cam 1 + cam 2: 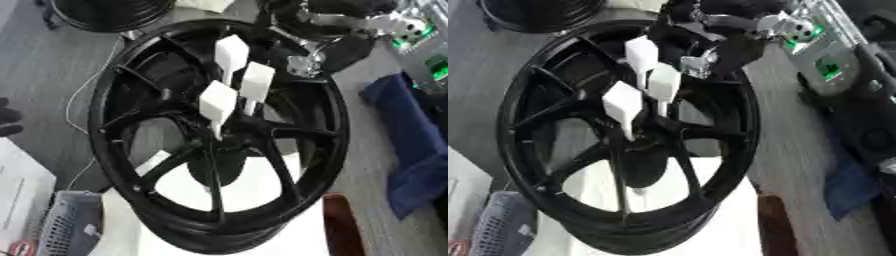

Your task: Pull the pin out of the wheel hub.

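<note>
Above, right hand (337, 42) hovers at the hub (219, 150) rim; finger state cannot be told. Three white pins (236, 55) stand just below-left of it, ungripped. Risk: grazing neighbouring pins, or pulling askew.

No legible text or labels.

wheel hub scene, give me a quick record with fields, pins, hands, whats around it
wheel: black spoked wheel lying on a white stand
pins: three white pins standing up at the hub, none pulled out yet
right hand: upper right by the rim, near the top pin, fingers unclear
left hand: out of view, fingers unclear
surroundings: blue cloth to the right, grey basket lower left
</note>
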Available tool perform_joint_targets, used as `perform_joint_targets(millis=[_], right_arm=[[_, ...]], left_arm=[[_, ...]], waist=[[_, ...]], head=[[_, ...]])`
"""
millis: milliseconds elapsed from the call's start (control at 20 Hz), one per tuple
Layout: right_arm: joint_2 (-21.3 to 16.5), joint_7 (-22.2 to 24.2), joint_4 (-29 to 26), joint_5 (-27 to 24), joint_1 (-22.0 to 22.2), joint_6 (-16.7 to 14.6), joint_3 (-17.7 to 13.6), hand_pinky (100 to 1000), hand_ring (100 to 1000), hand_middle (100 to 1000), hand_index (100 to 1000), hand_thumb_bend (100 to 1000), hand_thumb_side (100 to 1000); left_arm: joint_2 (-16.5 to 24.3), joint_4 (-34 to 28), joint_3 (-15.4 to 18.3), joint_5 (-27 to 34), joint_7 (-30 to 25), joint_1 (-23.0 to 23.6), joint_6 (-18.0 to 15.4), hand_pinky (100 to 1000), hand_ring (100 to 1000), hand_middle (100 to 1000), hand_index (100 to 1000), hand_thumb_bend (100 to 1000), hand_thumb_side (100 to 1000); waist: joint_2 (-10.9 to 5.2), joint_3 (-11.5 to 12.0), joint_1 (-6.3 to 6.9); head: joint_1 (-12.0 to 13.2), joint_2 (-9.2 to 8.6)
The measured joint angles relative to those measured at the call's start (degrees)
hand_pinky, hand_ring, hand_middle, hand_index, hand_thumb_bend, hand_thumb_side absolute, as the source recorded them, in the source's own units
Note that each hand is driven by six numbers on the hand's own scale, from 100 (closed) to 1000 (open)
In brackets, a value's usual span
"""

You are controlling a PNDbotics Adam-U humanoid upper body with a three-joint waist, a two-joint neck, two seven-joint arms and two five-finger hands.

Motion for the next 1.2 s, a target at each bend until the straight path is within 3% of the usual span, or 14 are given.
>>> perform_joint_targets(millis=[500,550,600,650,750,850,1200], right_arm=[[0.5,-2.65,2.21,5.03,0.07,-2.65,1.41,790,769,713,868,100,1000],[0.51,-2.51,2.45,4.94,0.1,-2.51,1.77,800,788,731,875,100,789],[0.53,-2.3,2.53,4.65,0.19,-2.3,2.05,800,788,731,875,100,789],[0.54,-2.06,2.57,4.23,0.3,-2.06,2.3,810,796,738,886,100,638],[0.58,-1.56,2.56,2.88,0.37,-1.56,2.67,818,807,743,889,100,501],[0.68,-1.17,2.46,1.17,0.49,-1.17,2.86,827,811,747,890,100,434],[0.94,-0.1,1.25,-5.16,0.32,-0.1,2.92,835,816,751,894,100,401]], left_arm=[[0.0,0.32,-0.01,0.0,-0.35,0.02,-0.04,713,698,573,708,100,838],[0.0,0.33,-0.01,0.0,-0.4,0.02,-0.02,713,698,573,708,100,839],[0.0,0.33,-0.01,0.0,-0.43,0.02,0.0,713,698,573,708,100,839],[0.0,0.33,-0.01,0.0,-0.47,0.02,0.03,713,698,574,708,100,840],[0.0,0.33,-0.01,0.0,-0.53,0.02,0.05,714,698,574,708,100,841],[0.0,0.34,-0.09,0.0,-0.57,0.02,0.07,714,697,574,709,100,842],[-0.02,0.68,-0.14,0.02,-0.9,0.02,0.21,715,697,574,709,100,844]], waist=[[0.01,0.0,0.0],[0.02,0.01,0.0],[0.05,0.01,0.0],[0.08,0.01,0.0],[0.22,0.03,0.0],[0.34,0.06,0.01],[0.35,0.22,0.09]], head=[[0.03,0.0],[0.03,0.0],[0.03,0.0],[0.03,0.0],[0.03,0.0],[0.03,0.0],[0.0,0.0]])
